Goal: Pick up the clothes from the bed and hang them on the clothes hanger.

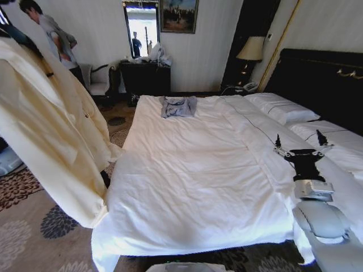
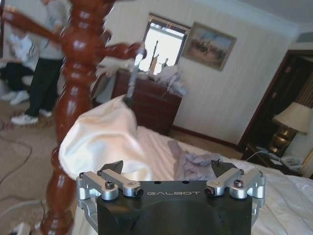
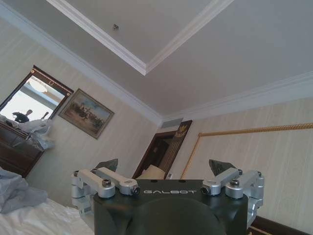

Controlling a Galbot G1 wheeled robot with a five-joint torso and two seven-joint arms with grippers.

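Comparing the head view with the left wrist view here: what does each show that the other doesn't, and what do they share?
Head view alone: the right hand, open, raised over the bed's right side, and the clothes hanging full length at the left.

Left wrist view alone: the left hand, open, near the reddish wooden post, and a metal hook above the cream fabric.

Both: the clothes, the bed, the grey-blue garment, the dark dresser.

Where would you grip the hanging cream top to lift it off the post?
Probably at the shoulder just under the wire hook, coming from the side of the bed. The cream top is domed taut there, while the rest of it hangs slack.
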